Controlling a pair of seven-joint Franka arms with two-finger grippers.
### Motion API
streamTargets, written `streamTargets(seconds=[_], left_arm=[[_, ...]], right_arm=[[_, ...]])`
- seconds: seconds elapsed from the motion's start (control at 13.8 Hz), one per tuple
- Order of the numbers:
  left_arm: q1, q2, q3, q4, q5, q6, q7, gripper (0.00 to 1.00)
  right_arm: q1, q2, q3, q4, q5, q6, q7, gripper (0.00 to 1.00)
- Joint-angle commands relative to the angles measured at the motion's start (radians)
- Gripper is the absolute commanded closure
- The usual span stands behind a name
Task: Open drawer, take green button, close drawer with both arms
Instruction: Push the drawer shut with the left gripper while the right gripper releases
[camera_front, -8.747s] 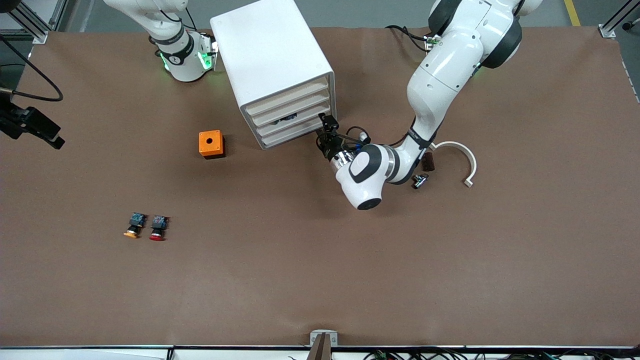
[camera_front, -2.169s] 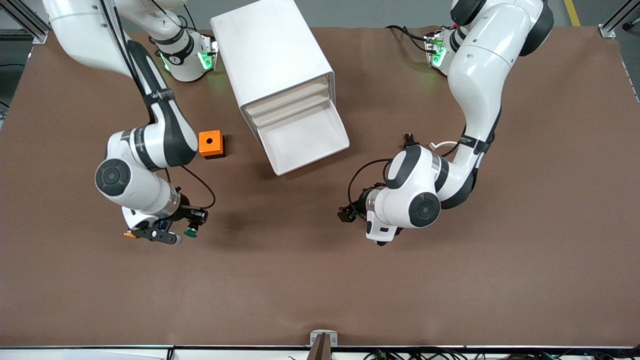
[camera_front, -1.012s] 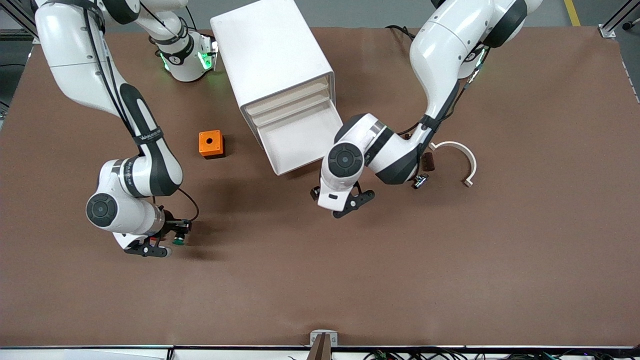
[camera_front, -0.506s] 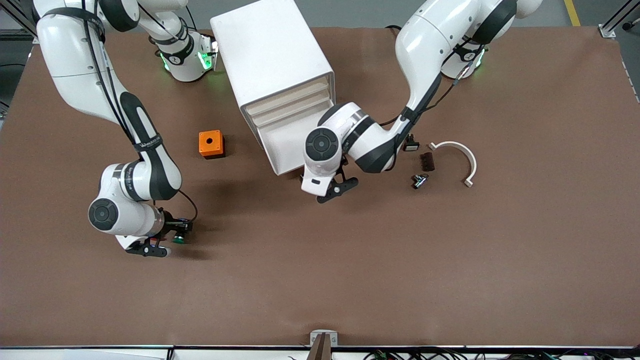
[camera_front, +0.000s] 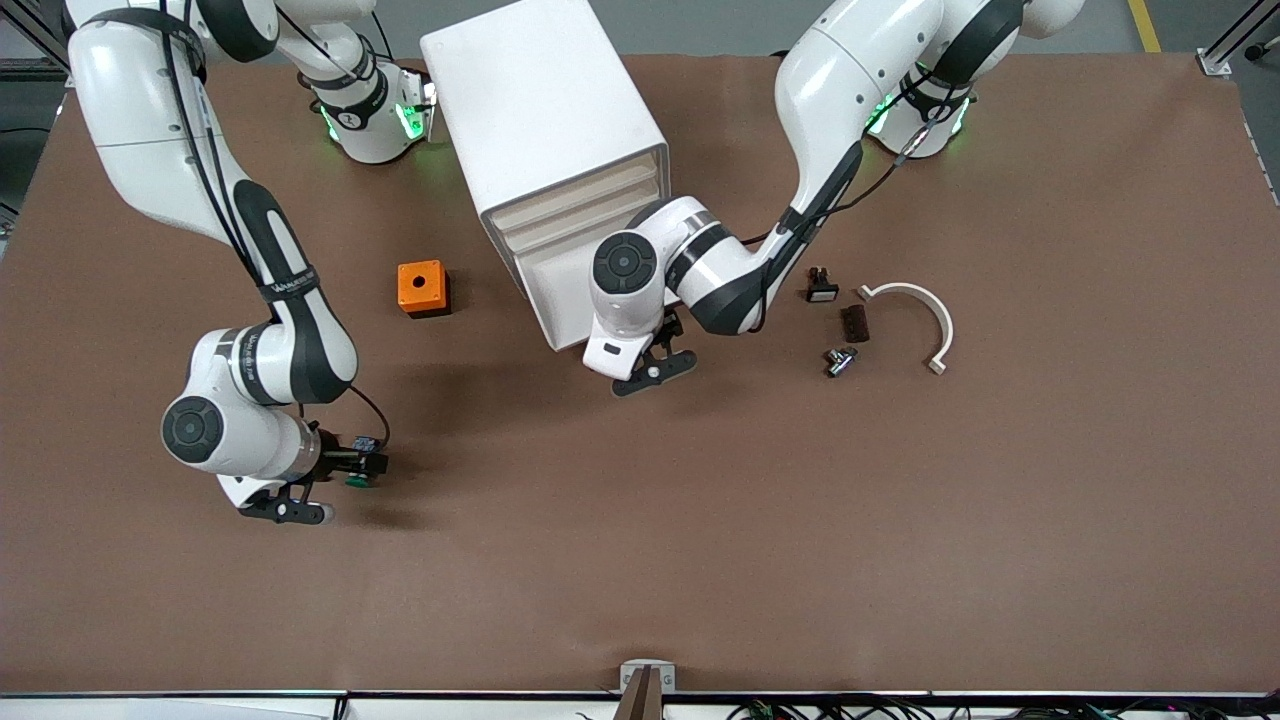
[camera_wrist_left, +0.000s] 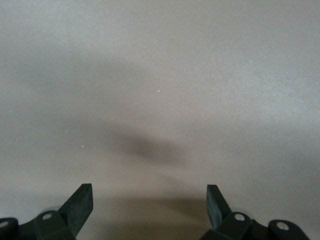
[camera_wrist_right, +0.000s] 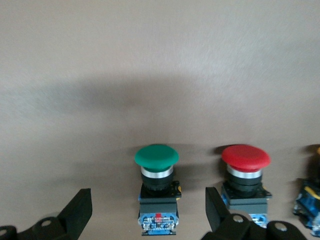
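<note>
The green-capped button (camera_wrist_right: 157, 187) lies on its side on the brown table, beside a red-capped one (camera_wrist_right: 246, 165). My right gripper (camera_wrist_right: 148, 200) is open, one finger on each side of the button's blue rear block and neither touching it. From the front camera the button (camera_front: 358, 479) shows just off the right gripper (camera_front: 325, 487), toward the middle of the table. The drawer (camera_front: 560, 300) stands pulled out of the white cabinet (camera_front: 545, 110). My left gripper (camera_front: 652, 352) is open and holds nothing, low over the table by the drawer's front edge; its wrist view (camera_wrist_left: 150, 195) shows only bare table.
An orange box with a hole (camera_front: 421, 287) sits beside the cabinet. A yellow-capped button (camera_wrist_right: 311, 200) lies next to the red one. Toward the left arm's end lie a white curved piece (camera_front: 925, 312) and three small dark parts (camera_front: 853, 322).
My right gripper has opened and let go of the green button on the table. The left arm has swung in from the open table to the drawer's front edge.
</note>
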Motion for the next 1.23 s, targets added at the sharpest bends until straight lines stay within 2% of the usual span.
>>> streamTargets(seconds=[0.0, 0.58, 0.8, 1.16], left_arm=[[-0.003, -0.013, 0.0, -0.024, 0.021, 0.024, 0.03, 0.0], [0.009, -0.02, -0.07, -0.07, -0.103, 0.017, 0.017, 0.0], [-0.003, -0.017, -0.073, -0.072, -0.157, 0.012, 0.005, 0.0], [-0.002, -0.017, -0.125, -0.103, -0.214, 0.006, -0.062, 0.0]], right_arm=[[-0.026, -0.093, 0.016, -0.023, -0.018, -0.017, -0.005, 0.0], [-0.071, -0.343, 0.016, -0.169, -0.02, -0.026, -0.048, 0.0], [-0.072, -0.461, 0.016, -0.184, -0.02, -0.139, -0.048, 0.0], [-0.088, -0.59, 0.016, -0.184, -0.02, -0.27, -0.048, 0.0]])
